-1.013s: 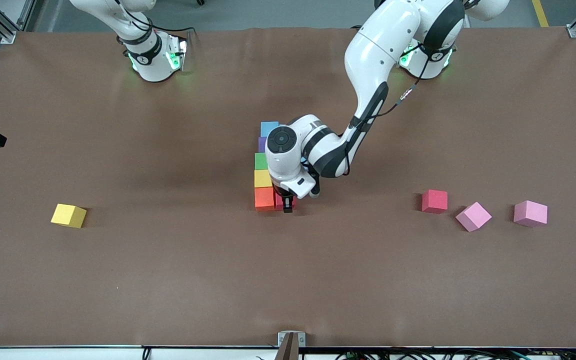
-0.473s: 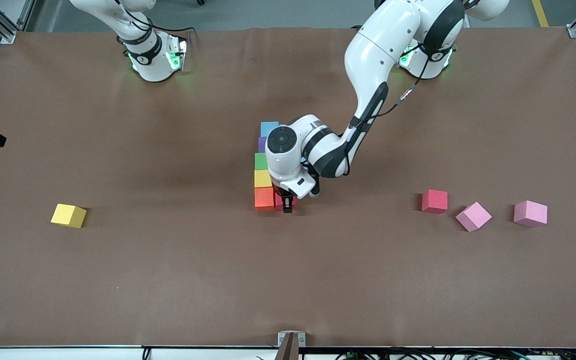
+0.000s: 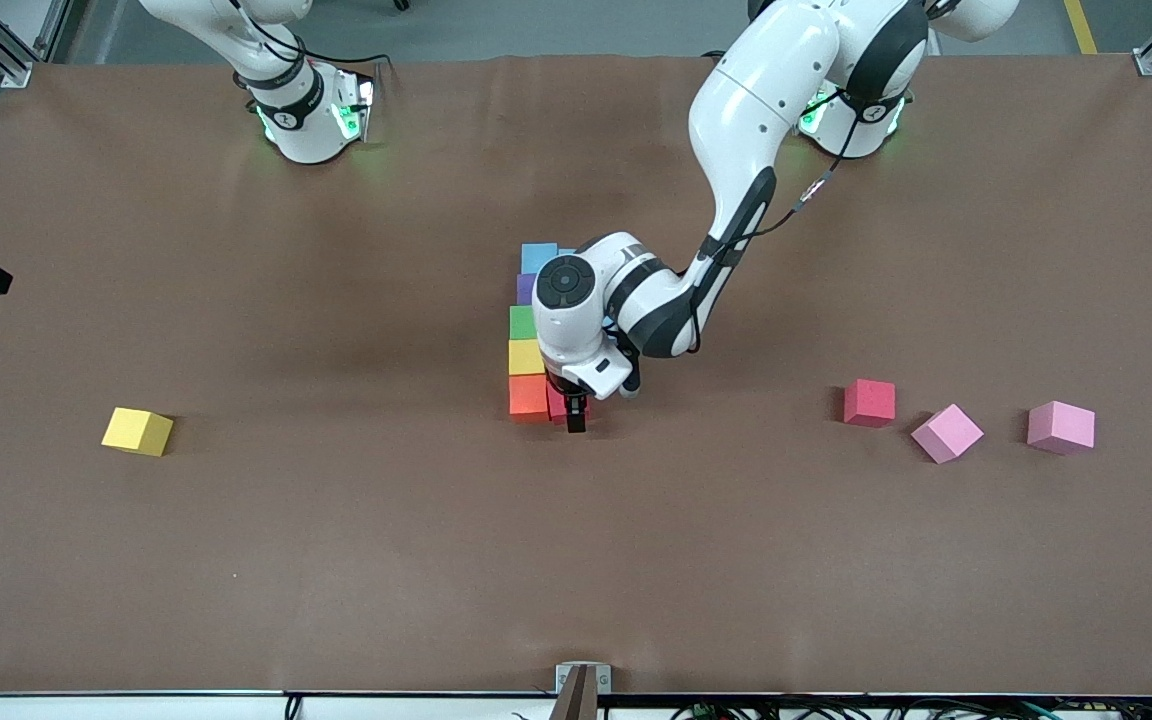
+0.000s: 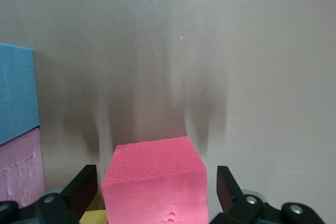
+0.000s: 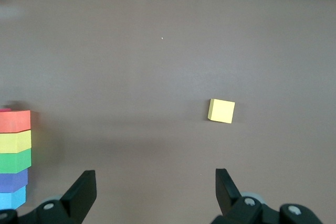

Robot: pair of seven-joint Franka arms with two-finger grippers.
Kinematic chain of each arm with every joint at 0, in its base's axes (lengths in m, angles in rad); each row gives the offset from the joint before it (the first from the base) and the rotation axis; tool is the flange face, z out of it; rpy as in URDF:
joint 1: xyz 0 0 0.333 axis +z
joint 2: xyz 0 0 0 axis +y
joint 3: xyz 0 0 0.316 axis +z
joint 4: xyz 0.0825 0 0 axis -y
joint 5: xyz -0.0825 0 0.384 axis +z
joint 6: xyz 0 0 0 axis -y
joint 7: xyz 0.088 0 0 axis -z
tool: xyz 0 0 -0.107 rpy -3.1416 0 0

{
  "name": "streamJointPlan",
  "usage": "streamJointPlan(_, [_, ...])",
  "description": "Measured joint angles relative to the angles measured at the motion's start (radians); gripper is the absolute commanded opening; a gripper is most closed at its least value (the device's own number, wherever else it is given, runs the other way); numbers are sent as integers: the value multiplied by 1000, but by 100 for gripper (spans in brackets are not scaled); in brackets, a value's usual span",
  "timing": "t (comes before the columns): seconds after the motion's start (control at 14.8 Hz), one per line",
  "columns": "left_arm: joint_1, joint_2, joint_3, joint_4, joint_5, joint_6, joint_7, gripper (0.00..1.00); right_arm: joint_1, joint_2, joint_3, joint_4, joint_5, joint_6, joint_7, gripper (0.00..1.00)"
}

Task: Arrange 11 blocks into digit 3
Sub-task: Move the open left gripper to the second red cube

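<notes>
Left wrist view: I see the left gripper (image 4: 152, 190) spread wide around the pink block (image 4: 153, 182), which sits on the table touching the orange block (image 3: 528, 396); the right gripper (image 5: 155, 190) waits open.

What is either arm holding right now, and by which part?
Nothing. The left gripper straddles the bright pink block, jaws clear of its sides; the right gripper waits open.

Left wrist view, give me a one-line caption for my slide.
Left pincer open around a bright pink block on the brown table, its fingers apart from it.
</notes>
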Motion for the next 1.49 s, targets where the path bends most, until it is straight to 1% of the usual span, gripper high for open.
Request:
streamJointPlan(0.2, [-1,-3,0,11,0,-2,0,100,0,0,-1,1,0,2,0,100])
streamJointPlan(0.34, [-1,-18,-1,25,0,-26,4,100,0,0,-1,2,0,2,0,100])
streamJointPlan(0.68, [-4,-111,-4,31,0,-144,32,100,0,0,-1,2,0,4,0,100])
streamJointPlan(0.95, [16,-184,5,29,3,-249,147,100,-1,0,-1,2,0,5,0,100])
streamJointPlan(1.01, [41,-208,6,22,3,-266,184,100,-1,0,-1,2,0,5,0,100])
streamJointPlan(1.15, [108,-263,5,-17,3,-282,316,99,-1,0,-1,2,0,5,0,100])
streamJointPlan(1.42, [228,-384,-3,-142,-2,-285,659,99,-1,0,-1,3,0,5,0,100])
streamJointPlan(1.49, [268,-417,-10,-179,-28,-286,779,99,-1,0,-1,3,0,5,0,100])
